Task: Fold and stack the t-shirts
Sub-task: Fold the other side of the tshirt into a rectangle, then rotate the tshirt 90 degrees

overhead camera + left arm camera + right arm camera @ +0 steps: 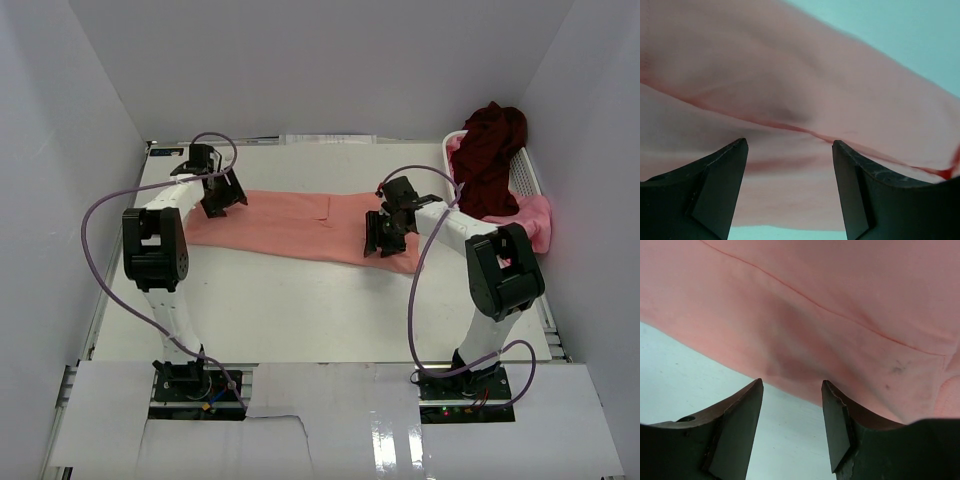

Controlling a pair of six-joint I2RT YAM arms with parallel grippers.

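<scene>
A salmon-pink t-shirt (300,225) lies folded into a long strip across the middle of the table. My left gripper (222,200) hovers over its left end, open, with only flat cloth (790,100) showing between the fingers. My right gripper (382,235) sits at the strip's right end, over its near edge, open and empty; its wrist view shows the cloth's edge (805,340) just beyond the fingertips. A dark maroon t-shirt (490,150) is heaped in the basket at the back right. A brighter pink t-shirt (535,220) hangs out of the basket's near side.
A white slatted basket (525,175) stands against the right wall at the back. White walls enclose the table on three sides. Purple cables loop from both arms. Bare tabletop (300,310) lies between the shirt and the arm bases.
</scene>
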